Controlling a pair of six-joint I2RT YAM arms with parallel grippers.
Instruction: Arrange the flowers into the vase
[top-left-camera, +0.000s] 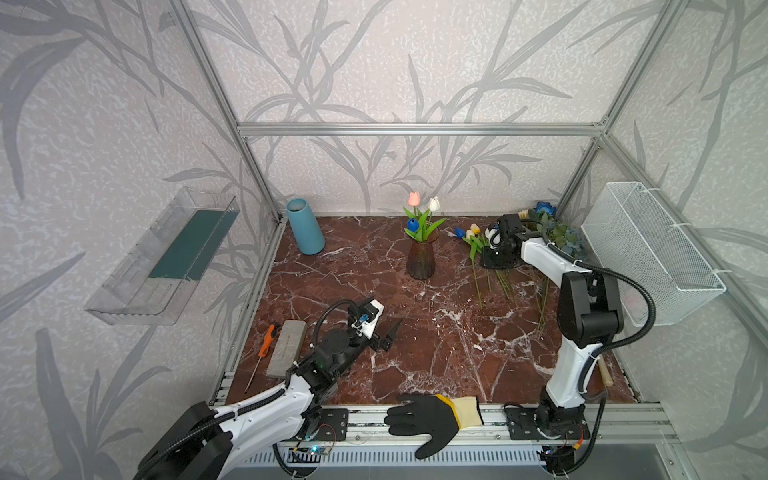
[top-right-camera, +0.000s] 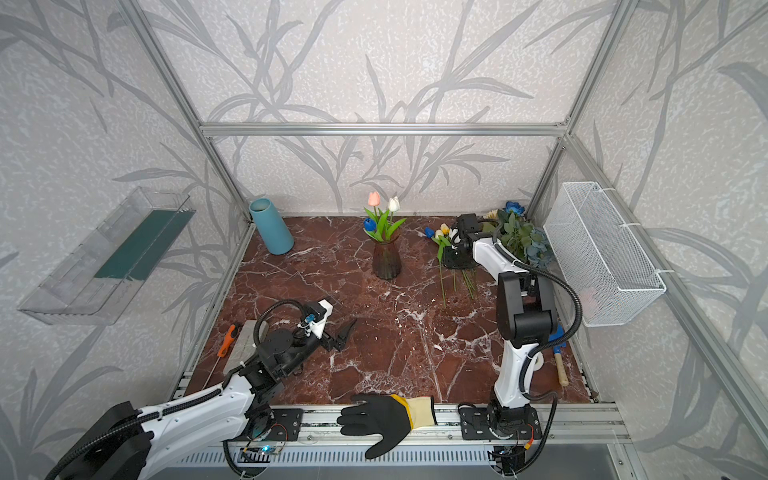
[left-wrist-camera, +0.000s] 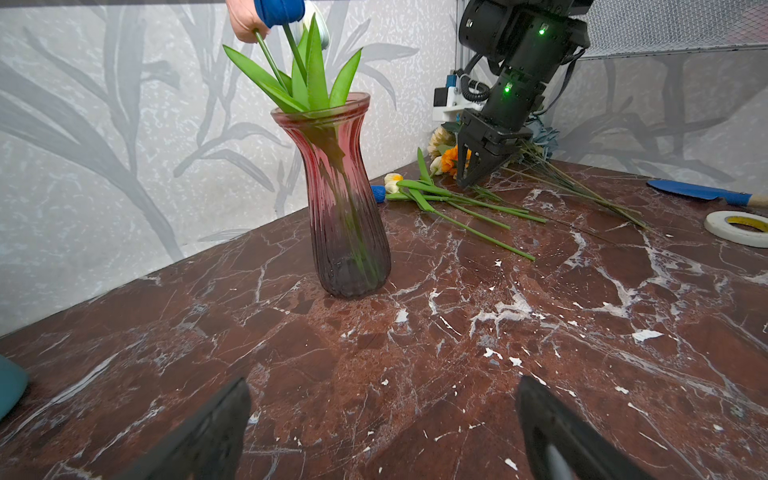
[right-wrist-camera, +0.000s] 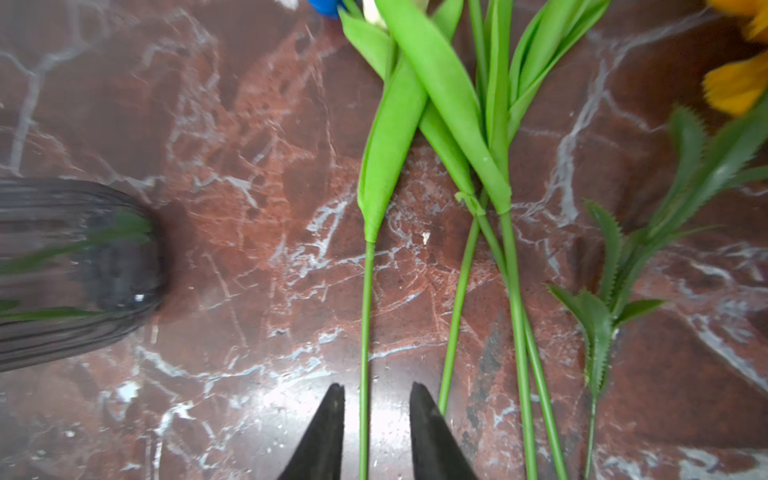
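A ribbed red glass vase stands mid-table with pink, white and blue tulips in it. Loose flowers lie to its right: tulips, an orange marigold and a leafy blue bunch behind. My right gripper points down at the tulip stems. It is open, with one green stem in the gap, touching neither finger. My left gripper hovers wide open and empty near the front left.
A blue cylinder vase stands at the back left. A grey block and an orange screwdriver lie front left, a black glove on the front rail. A tape roll and blue trowel lie right, under a wire basket.
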